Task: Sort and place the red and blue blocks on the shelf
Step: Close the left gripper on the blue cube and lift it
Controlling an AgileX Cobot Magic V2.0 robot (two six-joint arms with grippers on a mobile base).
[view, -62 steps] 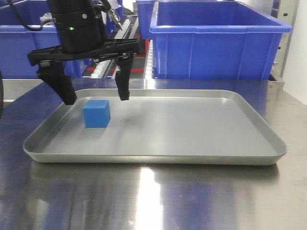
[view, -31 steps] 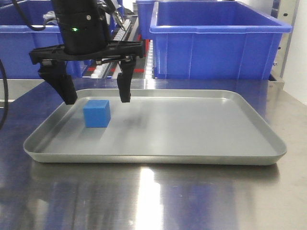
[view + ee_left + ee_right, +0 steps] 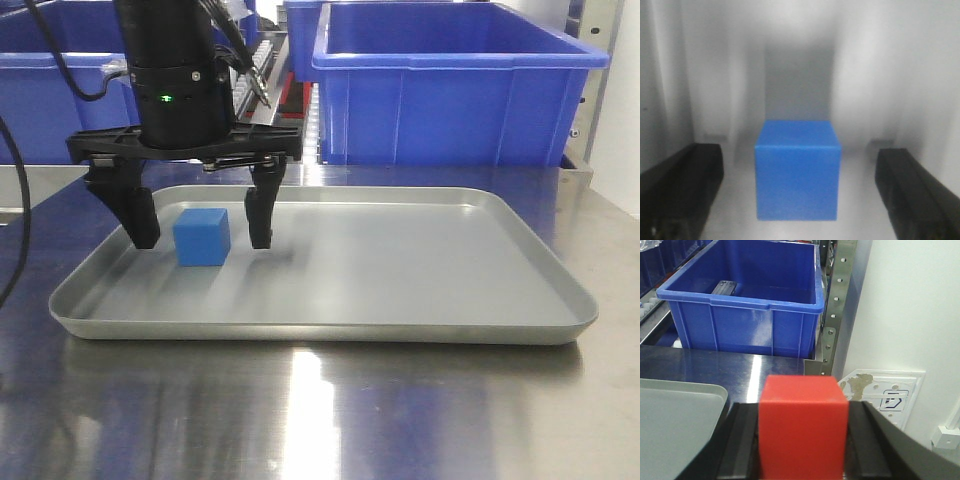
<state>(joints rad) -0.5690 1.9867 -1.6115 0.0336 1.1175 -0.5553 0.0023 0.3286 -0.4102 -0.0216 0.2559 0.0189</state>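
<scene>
Blue block (image 3: 202, 237): sits flat on the grey tray (image 3: 400, 328), toward its left end, nothing touching it.
Left claw (image 3: 202, 240): spread wide, one finger on each side of the block, with a gap showing on both sides.
Just changed: a second ago the fingertips hung level with the block's top edge. Now they have dropped alongside it, down to about its lower half.
What that means: the descent looks done or nearly so, and I'd call the squeeze next. The block looks centred between the fingers in the left wrist view, so an even close should catch it.
Red block (image 3: 803, 425): pinched between the pads of the right claw, held out over the right end of the steel table (image 3: 740, 370), near the shelf (image 3: 835, 305) post beside a blue bin (image 3: 745, 300).
Right claw (image 3: 803, 440): narrowed onto the red block, gripping both its sides.
Task standing: neither block is on the shelf yet. One is in hand and one is about to be picked, by my read.
Hard to make out: the right arm is outside the front view. The left wrist picture is blurred and crops the finger ends, so I cannot tell whether the tips touch the tray floor. The red block's underside is cut off.
</scene>
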